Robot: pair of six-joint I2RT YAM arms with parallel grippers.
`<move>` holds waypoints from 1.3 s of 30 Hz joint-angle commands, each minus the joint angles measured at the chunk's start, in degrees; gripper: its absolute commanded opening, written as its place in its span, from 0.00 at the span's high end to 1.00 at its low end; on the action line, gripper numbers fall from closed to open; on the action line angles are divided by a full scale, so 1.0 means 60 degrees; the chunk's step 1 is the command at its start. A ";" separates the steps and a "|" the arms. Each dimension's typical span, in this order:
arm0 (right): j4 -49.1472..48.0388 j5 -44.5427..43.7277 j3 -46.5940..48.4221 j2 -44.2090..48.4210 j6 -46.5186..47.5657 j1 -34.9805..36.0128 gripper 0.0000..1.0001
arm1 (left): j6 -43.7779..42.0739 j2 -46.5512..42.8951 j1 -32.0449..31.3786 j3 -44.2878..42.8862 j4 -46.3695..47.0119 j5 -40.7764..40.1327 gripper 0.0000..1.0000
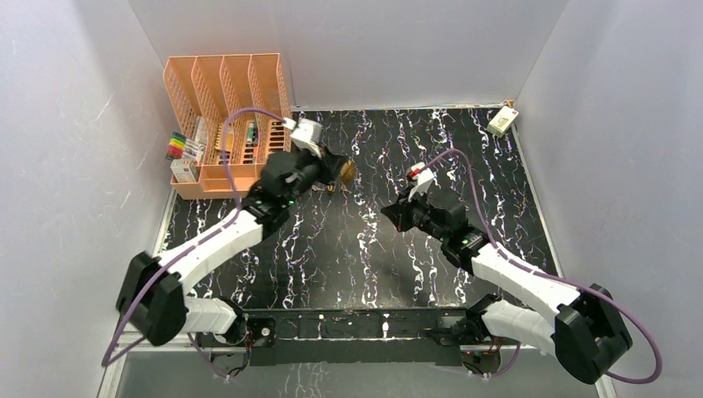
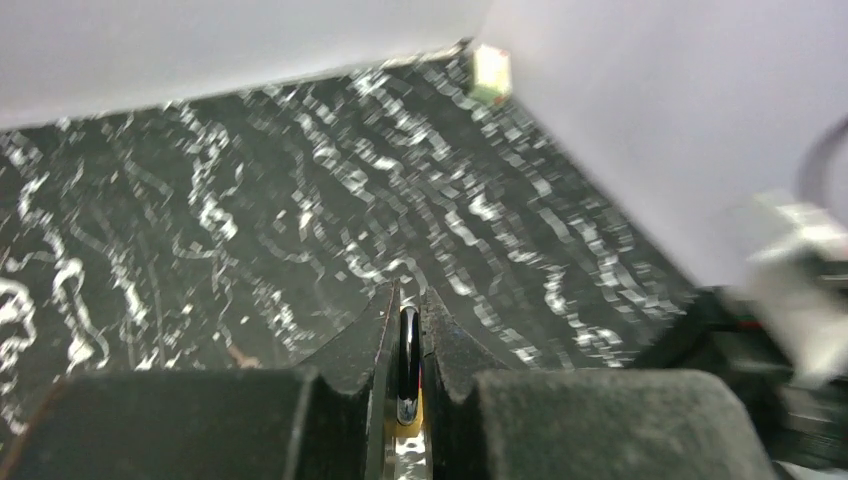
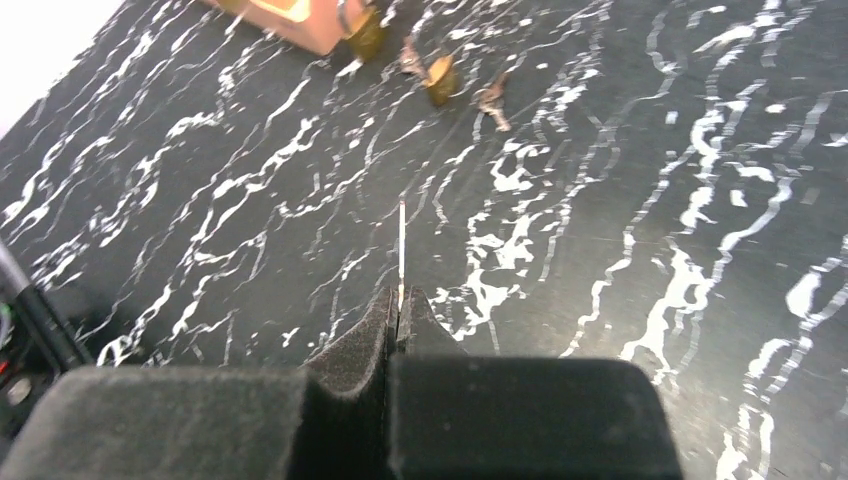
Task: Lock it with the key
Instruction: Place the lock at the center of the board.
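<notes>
A brass padlock (image 1: 347, 172) hangs at the tip of my left gripper (image 1: 337, 171), just right of the orange organizer. In the left wrist view that gripper (image 2: 408, 312) is shut on the padlock's dark steel shackle (image 2: 408, 350), with the brass body (image 2: 409, 412) showing just below the pads. My right gripper (image 1: 391, 214) hovers over the middle of the table, to the right of the padlock and apart from it. Its jaws (image 3: 400, 300) are shut on the key (image 3: 402, 245), whose thin blade sticks out edge-on ahead of the fingertips.
An orange organizer (image 1: 228, 124) stands at the back left, with a pack of markers (image 1: 184, 148) beside it. A small white box (image 1: 502, 121) sits in the far right corner. In the right wrist view, brass padlocks (image 3: 438, 78) and a loose key (image 3: 492, 100) show near the organizer (image 3: 290, 15).
</notes>
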State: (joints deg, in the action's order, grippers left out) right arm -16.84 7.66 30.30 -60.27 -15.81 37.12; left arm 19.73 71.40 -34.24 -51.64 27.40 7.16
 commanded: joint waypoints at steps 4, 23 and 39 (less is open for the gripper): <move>0.0812 -0.2521 0.0052 0.1418 0.0456 -0.0110 1.00 | -0.1972 0.2137 -0.2115 -0.0538 0.1956 -0.6412 1.00; 0.2034 -0.1842 -0.0129 0.1824 -0.0054 -0.0686 1.00 | -0.1431 0.6176 -0.2772 -0.1633 0.4680 -0.8713 1.00; 0.1686 -0.1335 -0.0146 0.1373 -0.0288 -0.0825 1.00 | -0.1320 0.7372 -0.2764 -0.2151 0.4564 -0.8876 1.00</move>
State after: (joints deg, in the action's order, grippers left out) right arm -3.31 -0.91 29.15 -52.14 -17.06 32.58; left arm 10.41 115.66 -50.76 -61.52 50.54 -43.11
